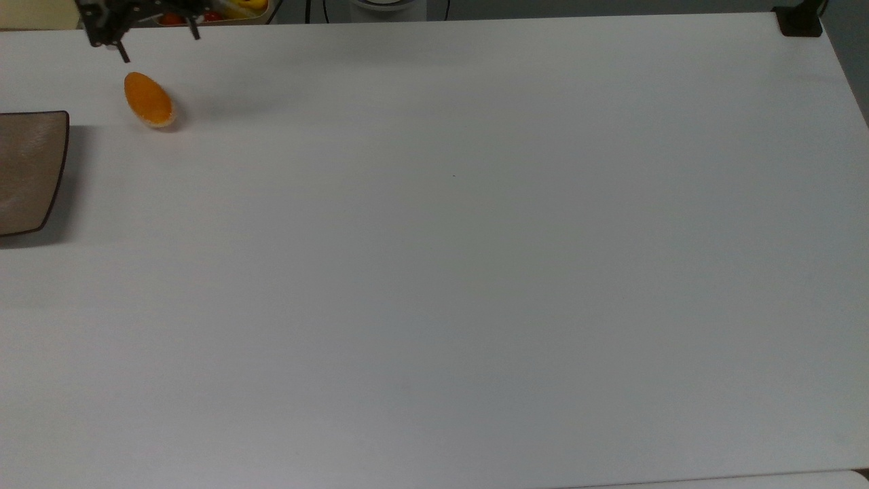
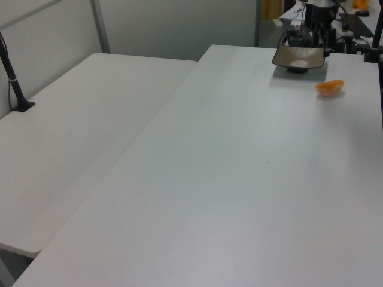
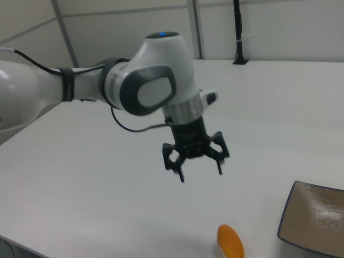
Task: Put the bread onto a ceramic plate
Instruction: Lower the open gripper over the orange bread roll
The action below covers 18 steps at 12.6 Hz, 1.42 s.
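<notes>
Brown and shiny, the ceramic plate (image 1: 30, 173) sits at the top view's left edge, cut off by the frame, on the white table (image 1: 475, 272). Just to its right in the top view lies the bread (image 1: 149, 100), a small orange bun, apart from the plate and flat on the table. Above the bread hangs the gripper (image 1: 157, 37), its two fingers (image 1: 124, 54) spread wide with nothing between them. In the right view the gripper (image 3: 200, 173) floats in the air over the bread (image 3: 230, 242), not touching it, and the plate (image 3: 314, 217) is at the right view's right. Nothing lies between bread and plate. A box of coloured fruit (image 1: 234, 8) sits behind the table's far edge.
</notes>
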Each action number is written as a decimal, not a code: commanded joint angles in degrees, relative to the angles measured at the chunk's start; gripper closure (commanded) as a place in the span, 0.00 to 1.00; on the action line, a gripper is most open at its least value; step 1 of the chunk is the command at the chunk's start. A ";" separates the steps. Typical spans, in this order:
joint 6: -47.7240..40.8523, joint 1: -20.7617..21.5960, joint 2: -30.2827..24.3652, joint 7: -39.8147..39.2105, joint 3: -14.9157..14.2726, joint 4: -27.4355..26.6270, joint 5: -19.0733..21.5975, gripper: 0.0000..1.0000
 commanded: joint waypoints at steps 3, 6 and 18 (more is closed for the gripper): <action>11.14 -0.06 5.78 -10.77 -5.57 -3.87 -1.27 0.00; 14.76 -0.86 8.60 -10.78 -5.57 -5.64 -1.27 0.00; 16.88 -2.35 14.93 -10.60 -5.13 -7.93 -0.74 0.04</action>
